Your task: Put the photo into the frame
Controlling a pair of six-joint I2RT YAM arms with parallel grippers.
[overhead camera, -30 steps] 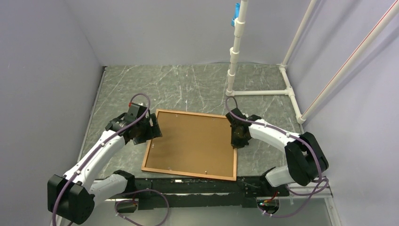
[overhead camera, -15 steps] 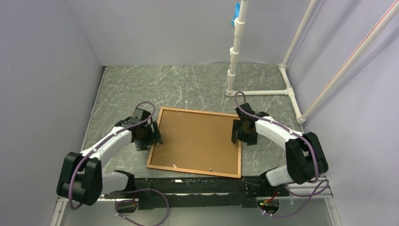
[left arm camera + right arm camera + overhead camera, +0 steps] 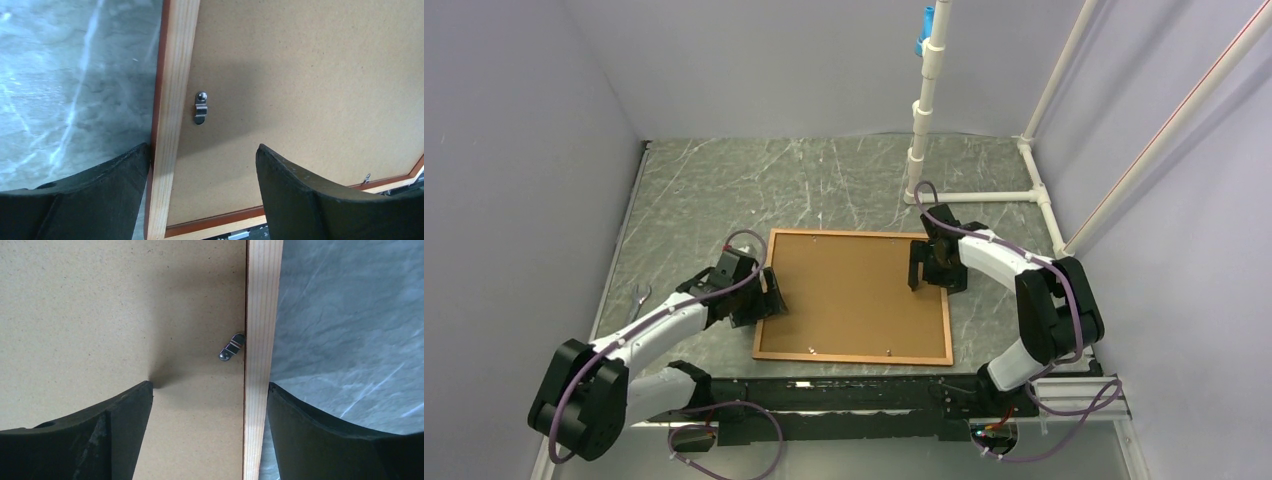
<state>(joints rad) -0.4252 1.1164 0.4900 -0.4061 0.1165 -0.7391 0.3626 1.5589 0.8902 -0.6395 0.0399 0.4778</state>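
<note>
On the grey marbled table (image 3: 724, 190), items as I find them:

1. the frame (image 3: 854, 357): orange-brown wood, lying flat and face down just ahead of my two bases, its long sides running left to right. Pale raw wood shows on the back of its rails.

2. Brown backing board (image 3: 854, 295): seated inside the frame's rails and filling the whole opening. Whether the photo lies beneath it I cannot tell; no view shows it.

3. Metal turn clip, left side (image 3: 200, 106): fixed on the board just beside the left rail, standing parallel to that rail.

4. Metal turn clip, right side (image 3: 231, 347): set slantwise, one end on the board, the other reaching the right rail.

5. My left gripper (image 3: 764, 297): low over the frame's left rail, jaws spread wide and holding nothing. My wrist view shows one finger (image 3: 90, 200) outside the rail above the table and the other finger (image 3: 320, 200) over the board, the rail between them. Contact with the wood I cannot make out.

6. My right gripper (image 3: 932, 270): over the far half of the right rail, jaws likewise spread and empty, one finger above the board, the other above bare table.

7. Small silvery tool (image 3: 639, 296), spanner-shaped: on the table left of my left arm, well apart from the frame.

8. White pipe stand (image 3: 921, 130): upright at the far right of the table, with a blue piece near its top.
</note>
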